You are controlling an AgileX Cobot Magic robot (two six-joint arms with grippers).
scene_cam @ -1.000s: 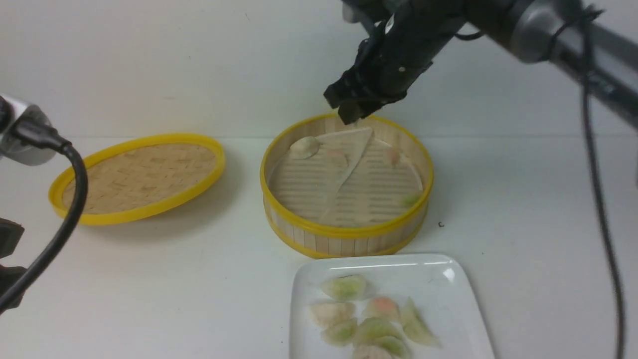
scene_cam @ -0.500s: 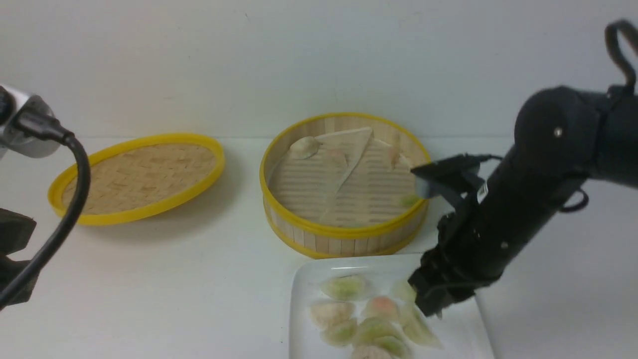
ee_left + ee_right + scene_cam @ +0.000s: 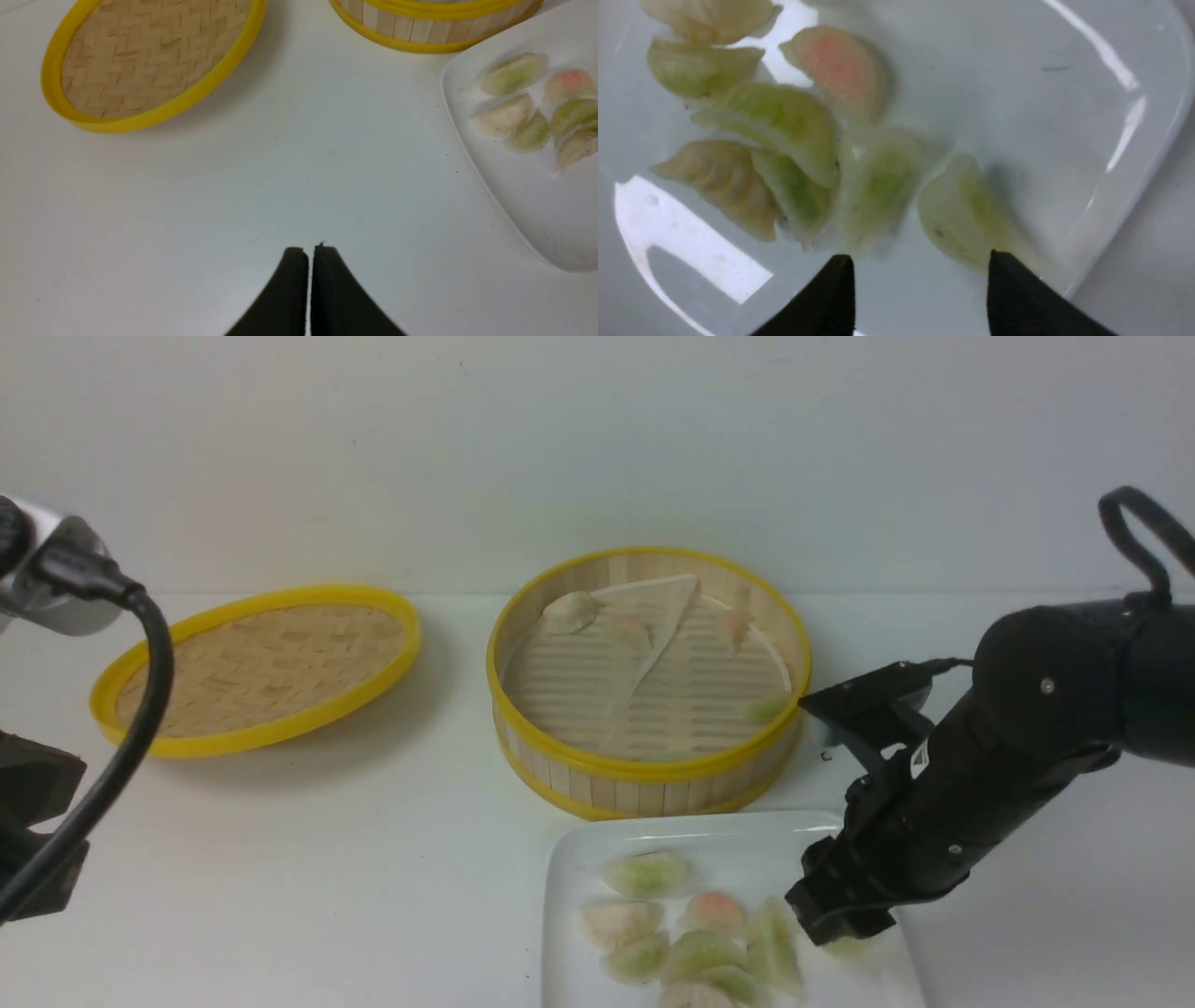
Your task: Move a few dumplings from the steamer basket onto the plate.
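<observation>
The steamer basket [image 3: 648, 775] stands mid-table with a few dumplings on its slatted floor: a whitish one [image 3: 570, 609] at the back and a green one [image 3: 767, 709] at the right wall. The white plate [image 3: 812, 835] in front holds several dumplings [image 3: 646, 874]. My right gripper [image 3: 840, 933] hangs low over the plate's right side, open and empty [image 3: 920, 261]. A pale green dumpling [image 3: 966, 214] lies on the plate [image 3: 1064, 116] just before its fingertips. My left gripper [image 3: 308, 252] is shut and empty above bare table.
The flat woven lid [image 3: 261, 663] with a yellow rim lies left of the basket, also in the left wrist view [image 3: 149, 60]. A folded liner sheet [image 3: 653, 644] lies in the basket. A cable [image 3: 131, 709] hangs at the left edge.
My right gripper came from above the basket's back rim down to the plate's right side, then opened. One more pale green dumpling now lies on the plate. The left arm barely moved.
</observation>
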